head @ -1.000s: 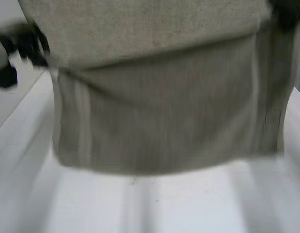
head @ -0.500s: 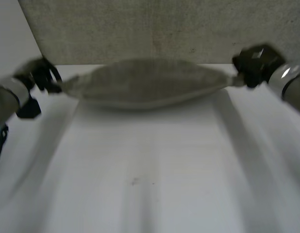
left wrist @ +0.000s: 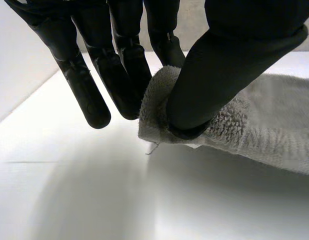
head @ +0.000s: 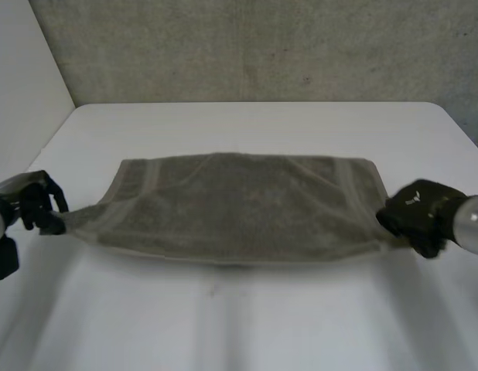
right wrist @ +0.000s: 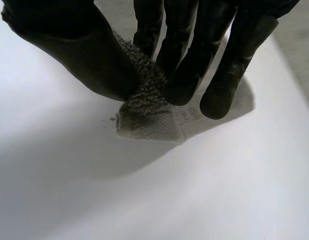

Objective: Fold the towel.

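The thumb [left wrist: 214,85] of the left hand [head: 36,207] presses a corner of the towel [head: 239,209] against the fingers [left wrist: 122,75] — a firm pinch, w/ the terry bunched into a small roll between them. The outer fingers hang straight beside the pinch, apart from the cloth, tips near the white table [head: 262,332].

On the right hand [head: 418,216] it is much the same: the thumb [right wrist: 84,55] and the inner fingers [right wrist: 189,60] clamp the other near corner, the pile squashed between them and a flat hem tab poking out below the pinch. 1 finger at the outer side stands straight, its tip over the cloth's edge.

Seen from the head cam, the 2 hands sit low at opposite ends of the towel's near edge, approx. level w/ each other. The left corner is drawn out to a point; the right corner is tucked under that hand. The grey-beige towel lies spread wide across the middle of the table, long side running left-right, w/ a paler band near each short end. Its far edge lies flat on the table — the near edge throws a thin dark shadow at its centre. Behind the table stands a rough grey wall [head: 247,46].
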### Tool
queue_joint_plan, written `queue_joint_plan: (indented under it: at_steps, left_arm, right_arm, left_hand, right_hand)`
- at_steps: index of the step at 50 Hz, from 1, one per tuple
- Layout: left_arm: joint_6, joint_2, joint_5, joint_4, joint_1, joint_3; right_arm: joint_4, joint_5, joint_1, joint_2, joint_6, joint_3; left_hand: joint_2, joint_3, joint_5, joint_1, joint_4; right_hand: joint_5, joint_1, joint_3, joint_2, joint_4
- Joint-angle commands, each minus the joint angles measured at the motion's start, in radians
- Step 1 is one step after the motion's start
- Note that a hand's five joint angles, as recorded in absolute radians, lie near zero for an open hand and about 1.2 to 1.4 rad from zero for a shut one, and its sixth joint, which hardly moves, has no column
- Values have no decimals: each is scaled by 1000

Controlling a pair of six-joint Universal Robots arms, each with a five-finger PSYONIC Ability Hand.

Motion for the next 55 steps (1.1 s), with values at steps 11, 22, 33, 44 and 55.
queue_joint_plan:
  at_steps: [11, 22, 33, 44, 55]
  left_arm:
    - [87, -212, 117, 80, -46, 133]
    - [-32, -648, -38, 77, -172, 731]
    - [-28, -900, -128, 51, -190, 1036]
    - [-42, -901, -125, 86, -235, 1047]
    - [-134, -693, -127, 83, -242, 906]
  right_arm:
    - [-176, 121, 60, 276, 43, -324]
    - [-323, 242, 119, 559, 135, -546]
    - [-472, 265, 123, 656, 159, -635]
    - [-512, 274, 142, 730, 174, -736]
    - [-494, 288, 129, 534, 413, -640]
  left_hand:
    - [178, 179, 208, 228, 177]
    - [178, 179, 208, 228, 177]
    - [178, 179, 208, 228, 177]
    - [-1044, -1043, -1014, -994, -1045]
    - [-1044, -1043, -1014, -994, -1045]
  right_hand:
    - [53, 69, 51, 74, 59]
    - [53, 69, 51, 74, 59]
    - [53, 69, 51, 74, 59]
    - [-1169, -1152, -1171, -1148, -1163]
    - [-1169, -1152, -1171, -1148, -1163]
